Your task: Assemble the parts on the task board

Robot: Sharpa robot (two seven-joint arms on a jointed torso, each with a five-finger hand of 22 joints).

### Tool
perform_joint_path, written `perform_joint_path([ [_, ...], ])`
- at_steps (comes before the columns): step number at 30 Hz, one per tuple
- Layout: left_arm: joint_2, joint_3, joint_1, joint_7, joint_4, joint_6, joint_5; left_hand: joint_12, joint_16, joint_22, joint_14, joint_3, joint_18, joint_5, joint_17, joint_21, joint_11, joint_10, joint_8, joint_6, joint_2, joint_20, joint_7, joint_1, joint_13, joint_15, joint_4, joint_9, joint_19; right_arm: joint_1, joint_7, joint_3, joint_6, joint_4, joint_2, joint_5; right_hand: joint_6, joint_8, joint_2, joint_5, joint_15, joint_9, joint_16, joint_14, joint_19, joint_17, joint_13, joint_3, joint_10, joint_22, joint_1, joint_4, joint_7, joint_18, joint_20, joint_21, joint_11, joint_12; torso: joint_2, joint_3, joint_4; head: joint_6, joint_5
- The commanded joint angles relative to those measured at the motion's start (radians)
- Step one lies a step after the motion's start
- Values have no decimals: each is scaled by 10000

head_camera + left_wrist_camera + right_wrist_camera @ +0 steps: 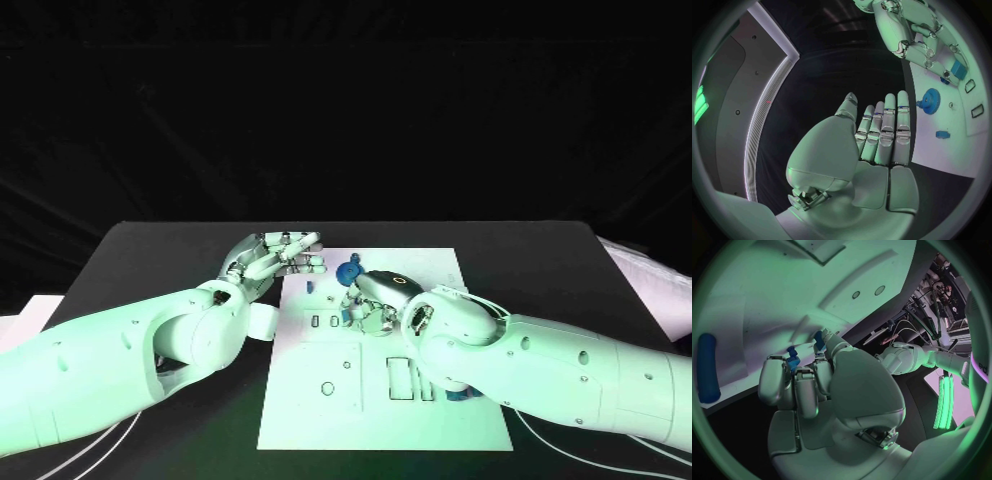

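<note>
Task board [378, 400] under both arms, blue gear [351, 271] beside right hand [378, 300] pinching blue part [792, 358], left hand [274, 255] released.

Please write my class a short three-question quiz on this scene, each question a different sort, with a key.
1. True or false: the left hand holds a blue part.
2. Pick one: the blue gear lies (A) on the task board, (B) on the bare black table, (C) in a palm.
3. Short answer: which hand is curled over the middle of the task board?

Key: 1 false, it hovers open and holds nothing; 2 A; 3 the right hand.
</note>
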Motion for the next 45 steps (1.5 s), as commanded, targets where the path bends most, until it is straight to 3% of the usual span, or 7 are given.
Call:
perform_joint_path([
  [1, 32, 6, 4, 88, 3, 124, 40, -52, -31, -15, -19, 20, 176, 18, 10, -24, 28, -8, -61, -24, 17, 34, 49, 47, -9, 18, -60, -8, -30, -23, -209, -8, 366, -57, 50, -287, 265, 45, -10, 59, -61, 55, -60, 851, -45, 1759, -903, 51, -23, -4, -176, 4, -173, -69, -27, -34, -9, -38, 1, 7, 0, -22, 23],
  [10, 43, 6, 4, 84, 1, 137, 41, -52, -31, -15, -19, 20, 176, 18, 10, -24, 28, -8, -61, -24, 17, 34, 49, 47, -9, 18, -60, -8, -30, -65, -280, -35, 453, -203, 157, -295, 211, -1, -102, 61, -59, 34, -76, 846, -83, 1730, -993, 52, -79, -70, -263, -13, -156, -56, -29, -70, -1, -164, 1, 8, -3, -65, 61],
  [19, 34, 6, 4, 77, -2, 140, 41, -52, -31, -15, -19, 20, 176, 18, 10, -24, 28, -8, -61, -24, 17, 34, 49, 47, -9, 18, -60, -8, -30, -74, -324, -41, 629, -188, 141, -312, -156, -249, -413, 51, 36, -63, -110, 836, -148, 1674, -1082, 14, -167, -185, -454, -63, 12, -41, 29, -144, 130, -308, 2, 10, -6, -98, 76],
  [27, 29, 6, 4, 71, -15, 146, 41, -52, -31, -15, -19, 20, 176, 18, 10, -24, 28, -8, -61, -24, 17, 34, 49, 47, -9, 18, -60, -8, -30, -85, -345, -43, 851, -146, 126, -351, -232, -313, -615, 81, 82, -74, -132, 828, -184, 1636, -1121, -57, -208, -248, -554, -96, 61, -28, 78, -186, 177, -370, -1, 14, -9, -127, 66],
  [45, 36, 6, 3, 45, -44, 167, 41, -55, -44, -17, -9, 29, 177, 15, 23, -25, 24, 7, -64, -16, 35, 33, 47, 48, -7, 15, -79, -7, -25, -100, -405, -44, 839, -104, 88, -401, -368, -403, -840, 236, 131, -89, -167, 815, -241, 1579, -1231, -222, -290, -355, -809, -30, 121, -6, 129, -257, 232, -521, 8, 14, -1, -127, 43],
])
